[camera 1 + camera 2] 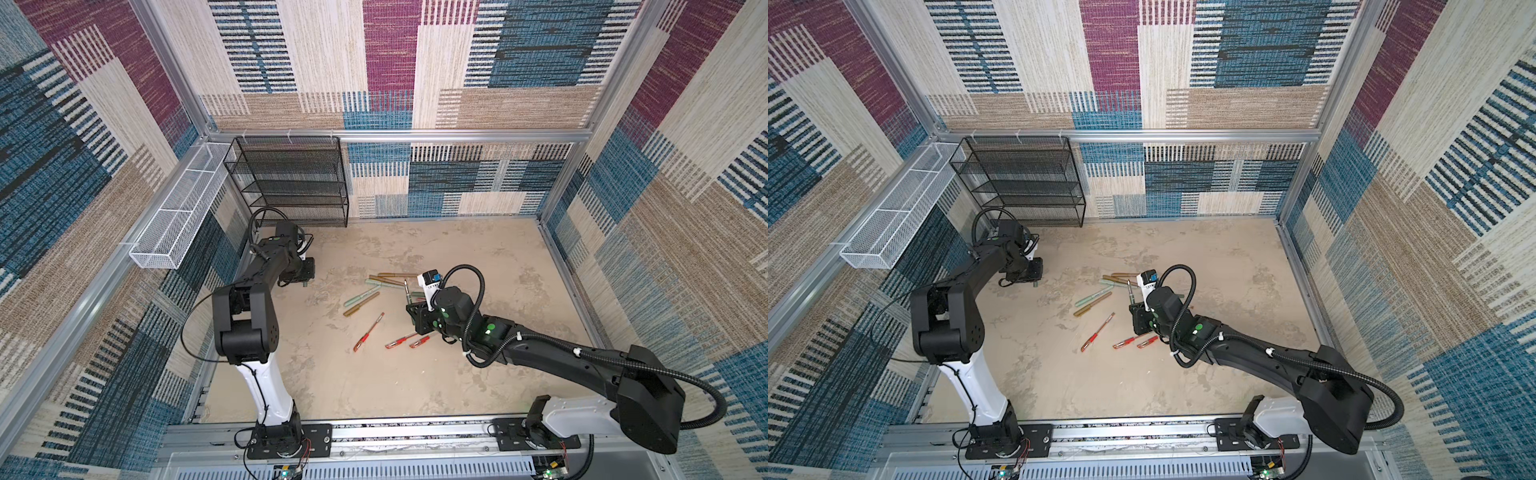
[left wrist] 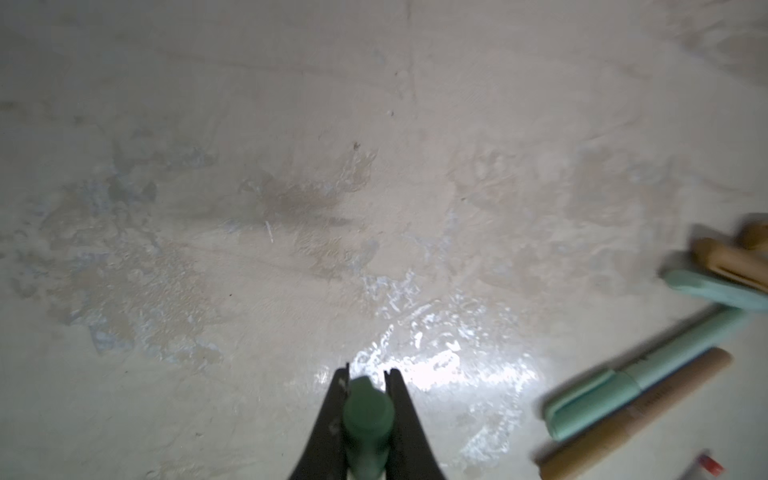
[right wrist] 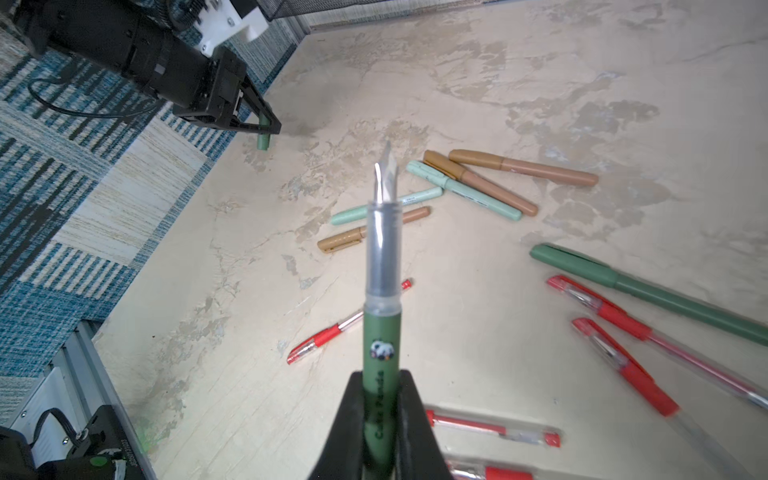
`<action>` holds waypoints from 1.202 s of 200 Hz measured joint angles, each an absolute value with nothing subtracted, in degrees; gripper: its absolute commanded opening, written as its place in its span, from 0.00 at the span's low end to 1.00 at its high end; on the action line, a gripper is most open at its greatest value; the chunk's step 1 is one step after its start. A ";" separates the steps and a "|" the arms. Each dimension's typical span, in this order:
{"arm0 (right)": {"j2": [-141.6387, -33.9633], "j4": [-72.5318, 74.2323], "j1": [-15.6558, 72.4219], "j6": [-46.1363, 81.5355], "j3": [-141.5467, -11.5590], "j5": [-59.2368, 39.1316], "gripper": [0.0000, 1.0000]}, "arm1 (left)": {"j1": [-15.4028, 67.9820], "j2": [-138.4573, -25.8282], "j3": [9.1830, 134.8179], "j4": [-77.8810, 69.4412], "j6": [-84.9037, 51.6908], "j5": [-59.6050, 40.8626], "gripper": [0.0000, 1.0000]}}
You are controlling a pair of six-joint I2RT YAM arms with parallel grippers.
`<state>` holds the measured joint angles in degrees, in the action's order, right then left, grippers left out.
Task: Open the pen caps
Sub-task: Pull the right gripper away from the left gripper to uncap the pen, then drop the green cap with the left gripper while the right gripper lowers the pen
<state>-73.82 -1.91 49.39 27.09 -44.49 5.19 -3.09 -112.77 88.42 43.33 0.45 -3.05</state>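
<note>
The dark green cap (image 2: 368,411) was off its pen, pinched between the closed jaws of my left gripper (image 2: 368,374), low over the far left of the table (image 1: 457,374). My right gripper (image 3: 381,376) was clamped on the bare fountain pen barrel (image 3: 381,332) mid-table, nib (image 3: 386,174) up. I judged 1 pen opened. Next I needed to set both pieces down clear, then grasp another capped pen, perhaps the mint pen (image 3: 349,216).
</note>
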 measured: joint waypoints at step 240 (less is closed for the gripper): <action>-67.00 -9.76 42.74 23.79 -45.36 8.08 0.02 | 2.76 -103.31 85.01 48.75 1.63 -1.91 0.75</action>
